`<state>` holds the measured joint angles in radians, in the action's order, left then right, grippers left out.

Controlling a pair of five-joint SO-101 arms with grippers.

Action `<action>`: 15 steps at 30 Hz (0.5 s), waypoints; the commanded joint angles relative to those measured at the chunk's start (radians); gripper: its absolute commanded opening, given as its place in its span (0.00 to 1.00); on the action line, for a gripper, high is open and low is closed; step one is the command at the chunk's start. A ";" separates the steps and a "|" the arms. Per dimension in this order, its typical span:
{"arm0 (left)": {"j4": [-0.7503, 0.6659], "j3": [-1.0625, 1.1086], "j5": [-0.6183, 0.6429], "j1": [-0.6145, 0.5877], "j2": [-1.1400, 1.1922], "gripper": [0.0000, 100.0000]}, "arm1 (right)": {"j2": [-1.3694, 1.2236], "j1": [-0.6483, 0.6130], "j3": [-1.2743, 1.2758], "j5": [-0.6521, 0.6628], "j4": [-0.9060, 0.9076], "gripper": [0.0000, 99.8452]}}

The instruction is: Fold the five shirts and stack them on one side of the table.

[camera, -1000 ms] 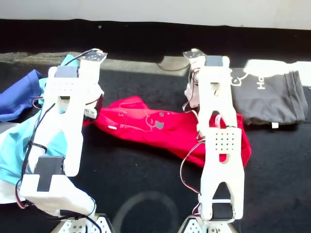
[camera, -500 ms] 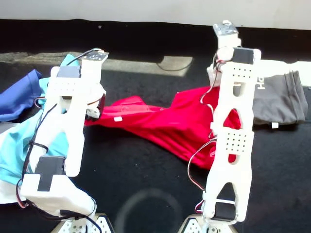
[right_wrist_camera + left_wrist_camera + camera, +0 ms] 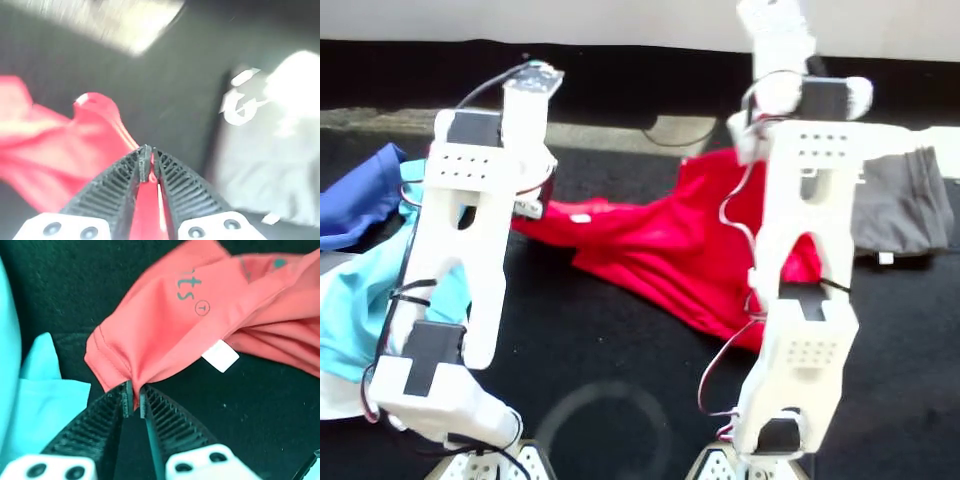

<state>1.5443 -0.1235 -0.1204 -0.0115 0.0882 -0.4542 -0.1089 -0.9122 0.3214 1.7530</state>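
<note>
A red shirt hangs stretched between both arms over the black table. My left gripper is shut on one corner of the red shirt, beside the light blue shirt. My right gripper is shut on another edge of the red shirt, lifted above the table near the grey folded shirt. In the high view the left arm stands at the left and the right arm at the right, with the grey shirt behind it.
A dark blue shirt and a light blue shirt lie bunched at the left edge. A white garment shows under them at the front left. The black table has bare room at the front centre.
The right arm has risen and swung toward the back, pulling its end of the red shirt up and away. The left arm lifted slightly with its corner. The shirt now spreads wider.
</note>
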 commanded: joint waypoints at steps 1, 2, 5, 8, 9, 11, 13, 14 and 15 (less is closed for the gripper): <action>0.003 0.070 0.002 -0.012 -0.010 0.01 | 0.168 -0.061 0.251 -0.009 0.012 0.01; 0.003 0.096 0.002 -0.021 -0.008 0.01 | 0.217 -0.073 0.325 -0.009 0.012 0.01; 0.003 0.151 0.000 -0.058 -0.008 0.01 | 0.381 -0.119 0.588 -0.008 0.005 0.01; 0.003 0.180 0.000 -0.085 -0.008 0.01 | 0.567 -0.193 0.924 -0.009 -0.087 0.01; 0.003 0.185 0.000 -0.093 -0.008 0.01 | 0.625 -0.217 1.040 -0.009 -0.142 0.01; 0.005 0.193 -0.002 -0.111 -0.008 0.01 | 0.737 -0.272 1.276 -0.009 -0.266 0.01; 0.006 0.197 -0.002 -0.128 -0.008 0.01 | 0.823 -0.332 1.480 -0.011 -0.377 0.01; 0.005 0.200 -0.003 -0.136 -0.008 0.01 | 0.852 -0.361 1.569 -0.011 -0.429 0.01; 0.003 0.203 -0.012 -0.142 -0.008 0.01 | 0.871 -0.384 1.644 -0.011 -0.472 0.01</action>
<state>1.5443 0.0806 -0.1204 -0.1281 0.0882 0.3038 -0.4312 0.4534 0.3214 1.4093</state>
